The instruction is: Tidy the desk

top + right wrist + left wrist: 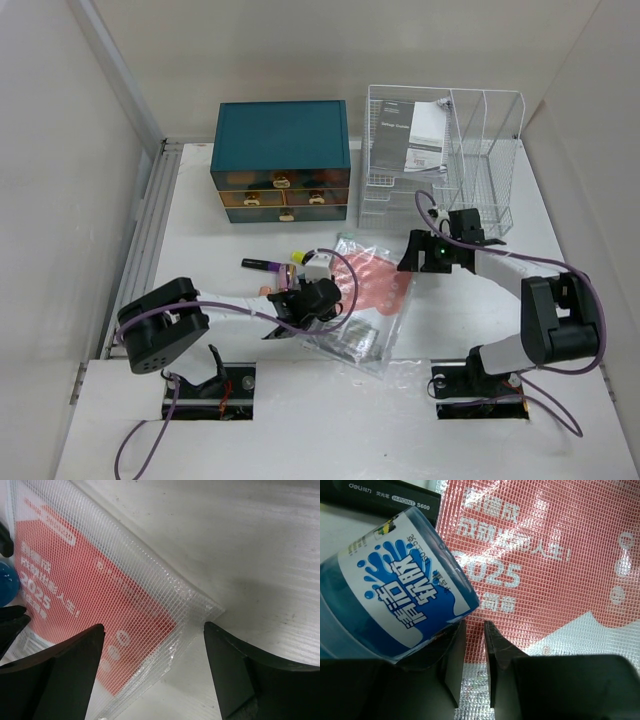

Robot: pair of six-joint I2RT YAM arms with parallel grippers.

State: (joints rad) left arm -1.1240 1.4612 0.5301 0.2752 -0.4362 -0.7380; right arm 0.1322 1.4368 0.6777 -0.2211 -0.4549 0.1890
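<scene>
— How do the pincers stand?

— My left pincer (474, 665) is nearly clenched. There's only a thin slit between its fingers, and they grasp nothing. My right pincer (152, 627) is released, spread wide above a corner of the mesh pouch (95, 580).

— What crowds them?

— On the left, a blue tub (395, 590) lies tilted right up against one finger. A black highlighter sits just past it. The pouch runs under both pincers.

— Textures?

— The pouch is flat clear plastic with a woven grid. It has a red printed sheet inside and a silvery patch near my left fingers. The tub is round and translucent, with a glossy white-and-blue label.

— And the desk?

— The desk (260, 550) is matte white and lies under everything. At its far edge a teal drawer box (282, 140) stands beside a white wire rack (470, 150).
</scene>
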